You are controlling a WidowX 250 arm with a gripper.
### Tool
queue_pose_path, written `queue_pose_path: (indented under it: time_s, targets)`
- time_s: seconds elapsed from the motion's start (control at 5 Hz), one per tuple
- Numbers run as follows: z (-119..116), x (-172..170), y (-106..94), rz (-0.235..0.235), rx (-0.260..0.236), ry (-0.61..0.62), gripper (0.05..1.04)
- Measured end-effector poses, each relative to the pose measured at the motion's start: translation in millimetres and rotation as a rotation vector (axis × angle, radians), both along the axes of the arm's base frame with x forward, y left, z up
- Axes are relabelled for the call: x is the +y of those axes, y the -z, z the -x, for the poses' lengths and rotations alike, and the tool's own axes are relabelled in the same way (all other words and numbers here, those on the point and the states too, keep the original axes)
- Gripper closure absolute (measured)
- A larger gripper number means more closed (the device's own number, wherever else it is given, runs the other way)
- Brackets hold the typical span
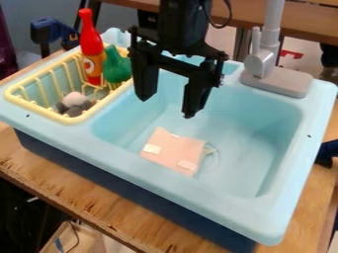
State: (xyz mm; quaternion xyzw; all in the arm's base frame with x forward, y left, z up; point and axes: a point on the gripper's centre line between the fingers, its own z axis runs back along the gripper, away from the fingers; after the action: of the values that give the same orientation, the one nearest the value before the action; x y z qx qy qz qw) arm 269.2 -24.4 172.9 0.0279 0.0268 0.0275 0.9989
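Pink square (174,151) lies in blue sink (161,181) on wooden table (86,197), jaws wide above

Worktable: bare light-brown wood (72,190), with darker marks along its front edge
Rear furniture: a brown wooden tabletop (307,29) crossing the top, a grey leg (240,45) beneath it
Backdrop: a plain grey-blue surface (58,11) at upper left
Left edge: a dark maroon shape (5,37), too cropped to identify
Beside the backdrop: a dark-blue clamp-like object (43,30)
Floor: pale, showing under the rear tabletop, with a red item (290,53) at right
Lower left: deep shadow, a light wooden panel or box (82,240), a thin black cable (74,230)
Light: soft and diffuse
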Motion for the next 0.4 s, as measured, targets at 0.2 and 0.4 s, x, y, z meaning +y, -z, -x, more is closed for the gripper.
queue_pose_path:
  time_s: [0.2, 0.4]
  targets:
    - [1, 0, 9.4, -0.002, 0.032, 0.000, 0.083]
    - [-1, 1, 31.5, -0.005, 0.013, 0.031, 0.083]
